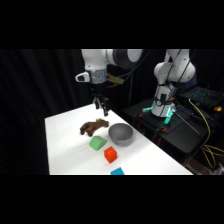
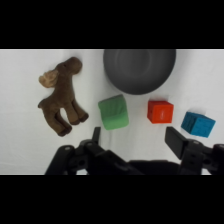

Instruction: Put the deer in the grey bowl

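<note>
**Gripper above the table, deer not yet grasped**

Gripper (image 2: 132,137) hangs over the white table (image 1: 65,145), jaws spread wide and holding nothing. The deer (image 2: 61,96) lies on its side on the table, well clear of the fingers (image 2: 176,140). In the wrist view the grey bowl (image 2: 140,70) sits empty beside the deer's head. A green block (image 2: 114,112) lies just below the bowl, then a red block (image 2: 160,111) and a blue block (image 2: 198,124) in a row.
</note>
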